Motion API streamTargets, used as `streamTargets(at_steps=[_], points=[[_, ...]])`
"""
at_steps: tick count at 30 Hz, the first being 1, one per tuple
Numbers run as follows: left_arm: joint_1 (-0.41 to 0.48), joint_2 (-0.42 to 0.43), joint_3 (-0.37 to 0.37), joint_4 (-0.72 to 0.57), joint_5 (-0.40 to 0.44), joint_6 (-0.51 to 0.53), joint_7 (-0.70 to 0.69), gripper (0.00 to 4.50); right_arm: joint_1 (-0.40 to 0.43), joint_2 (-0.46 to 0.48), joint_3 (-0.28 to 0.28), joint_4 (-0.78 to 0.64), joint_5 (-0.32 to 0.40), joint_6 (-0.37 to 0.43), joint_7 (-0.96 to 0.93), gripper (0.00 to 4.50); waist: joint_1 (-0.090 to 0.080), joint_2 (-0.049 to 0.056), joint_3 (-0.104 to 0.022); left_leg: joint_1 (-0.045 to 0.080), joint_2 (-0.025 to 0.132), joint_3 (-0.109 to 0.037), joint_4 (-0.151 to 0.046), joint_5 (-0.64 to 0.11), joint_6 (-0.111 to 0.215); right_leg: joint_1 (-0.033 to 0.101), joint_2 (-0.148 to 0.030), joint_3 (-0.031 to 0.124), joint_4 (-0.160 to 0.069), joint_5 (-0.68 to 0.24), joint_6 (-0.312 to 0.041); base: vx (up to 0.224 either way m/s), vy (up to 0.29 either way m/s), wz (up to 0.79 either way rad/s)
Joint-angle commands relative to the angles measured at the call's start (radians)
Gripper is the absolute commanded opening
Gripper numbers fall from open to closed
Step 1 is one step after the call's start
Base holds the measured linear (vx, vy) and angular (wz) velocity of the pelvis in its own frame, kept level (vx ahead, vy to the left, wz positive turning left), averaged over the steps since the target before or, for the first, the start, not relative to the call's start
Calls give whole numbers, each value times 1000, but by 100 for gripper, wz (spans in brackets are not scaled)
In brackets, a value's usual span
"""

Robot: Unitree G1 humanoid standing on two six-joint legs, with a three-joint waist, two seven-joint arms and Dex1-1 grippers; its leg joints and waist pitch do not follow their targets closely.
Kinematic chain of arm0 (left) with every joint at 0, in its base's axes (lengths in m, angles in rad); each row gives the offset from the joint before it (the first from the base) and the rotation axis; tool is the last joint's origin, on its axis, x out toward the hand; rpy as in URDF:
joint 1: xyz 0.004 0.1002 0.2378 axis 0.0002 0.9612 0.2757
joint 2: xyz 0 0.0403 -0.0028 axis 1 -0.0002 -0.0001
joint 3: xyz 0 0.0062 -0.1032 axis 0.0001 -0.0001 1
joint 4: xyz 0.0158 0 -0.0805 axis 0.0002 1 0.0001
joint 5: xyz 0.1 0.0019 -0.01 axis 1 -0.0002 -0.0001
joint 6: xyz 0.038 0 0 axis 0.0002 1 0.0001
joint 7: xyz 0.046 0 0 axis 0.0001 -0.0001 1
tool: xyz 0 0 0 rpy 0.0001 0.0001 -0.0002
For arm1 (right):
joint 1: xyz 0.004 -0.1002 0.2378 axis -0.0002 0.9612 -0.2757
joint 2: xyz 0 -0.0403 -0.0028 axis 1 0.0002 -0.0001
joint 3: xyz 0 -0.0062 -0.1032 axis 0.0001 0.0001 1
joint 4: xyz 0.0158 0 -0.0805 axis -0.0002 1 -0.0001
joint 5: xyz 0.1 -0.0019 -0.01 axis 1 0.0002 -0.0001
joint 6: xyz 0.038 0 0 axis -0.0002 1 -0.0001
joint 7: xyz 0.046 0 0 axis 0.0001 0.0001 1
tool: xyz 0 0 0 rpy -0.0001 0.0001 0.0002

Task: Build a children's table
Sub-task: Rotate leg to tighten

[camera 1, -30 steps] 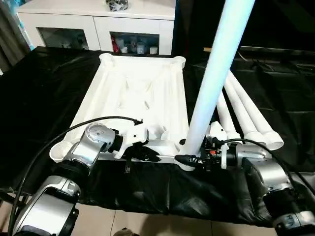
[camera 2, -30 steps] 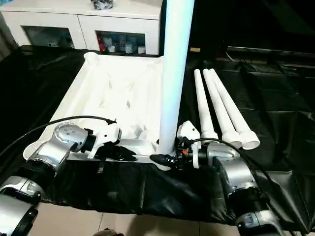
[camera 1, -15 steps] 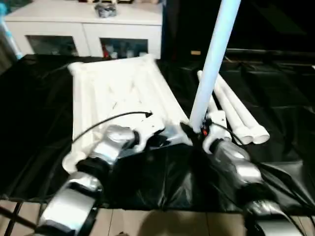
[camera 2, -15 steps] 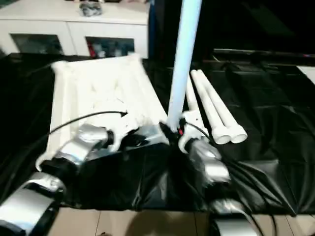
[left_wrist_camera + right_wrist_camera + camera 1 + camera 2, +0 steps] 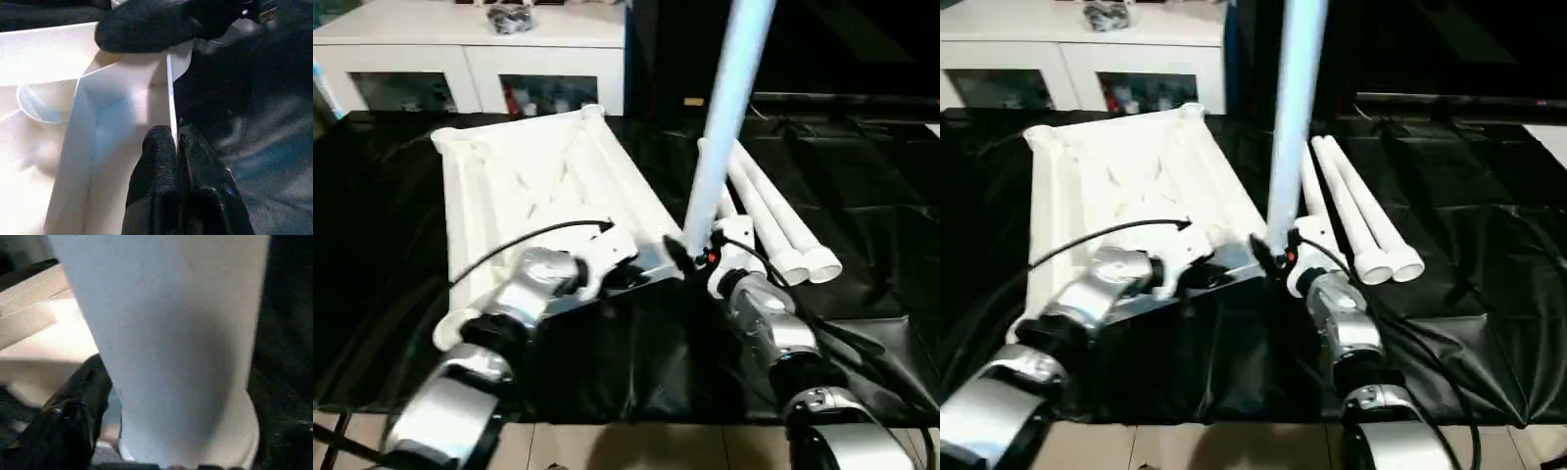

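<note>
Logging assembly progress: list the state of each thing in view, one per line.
Table top: upside down on the black sheet, ribbed side up.
Upright leg: standing in the near corner socket.
Spare legs: three, lying side by side.
Left gripper: fingers shut on the top's rim.
Right gripper: at the upright leg's base.

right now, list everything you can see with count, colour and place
table top: 1, white, ribbed side up on the black sheet, centre-left
upright leg: 1, white, standing at the top's near right corner
loose legs: 3, white, lying side by side on the sheet, right of the top
sheet: 1, black, covering the work surface
cabinet: 1, white with glass doors, behind the sheet
dark bundle: 1, on the cabinet top, too small to identify
left gripper: 1, black, shut on the top's near edge wall
right gripper: 1, black, at the upright leg's base; whether it grips is unclear
</note>
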Motion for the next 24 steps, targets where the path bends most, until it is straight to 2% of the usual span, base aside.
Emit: streamTargets(at_steps=[1,4,6,8,10,13,14,19,24], points=[[28,4,-30,-20,-30,-47,-100,0,33,-24,75,-66,19,43,175,392,13,-5,-58,0,102,-47,-63,-142,91,43,-131,83,-64,-189,-179,0,0,0],[35,29,-32,-27,-42,-60,-157,0,61,-72,104,-132,37,68,288,392,28,-6,-67,-6,102,-44,-54,-69,143,43,-131,80,-45,-48,-195,0,0,0],[38,44,-33,-32,-48,-64,-189,0,78,-102,124,-171,42,85,359,392,37,-6,-65,-5,102,-44,-53,-63,150,39,-130,79,-44,-44,-196,0,0,0],[37,69,-38,-31,-51,-70,-249,0,103,-158,165,-223,36,99,463,392,43,-6,-62,-4,102,-42,-53,-92,141,37,-129,78,-53,-106,-181,0,0,0],[36,86,-43,-31,-52,-73,-288,0,115,-190,188,-250,32,114,516,359,47,-6,-60,-1,105,-45,-57,-116,122,36,-128,78,-58,-165,-166,0,0,0],[28,98,-45,-28,-56,-80,-324,0,131,-222,210,-295,42,154,578,347,51,-5,-57,3,107,-45,-60,-143,98,33,-129,79,-65,-226,-157,0,0,0],[27,100,-45,-28,-57,-81,-332,0,134,-227,215,-304,44,160,589,323,57,-5,-57,7,108,-44,-60,-146,90,30,-130,82,-67,-238,-151,0,0,0],[18,105,-47,-21,-62,-80,-357,0,142,-228,227,-327,46,180,601,298,59,-5,-59,3,108,-46,-60,-131,78,33,-132,81,-62,-211,-158,0,0,0],[12,95,-35,-10,-54,-57,-311,0,150,-189,205,-325,48,185,532,281,58,-5,-61,-1,106,-47,-58,-115,82,35,-133,80,-59,-182,-163,0,0,0]])
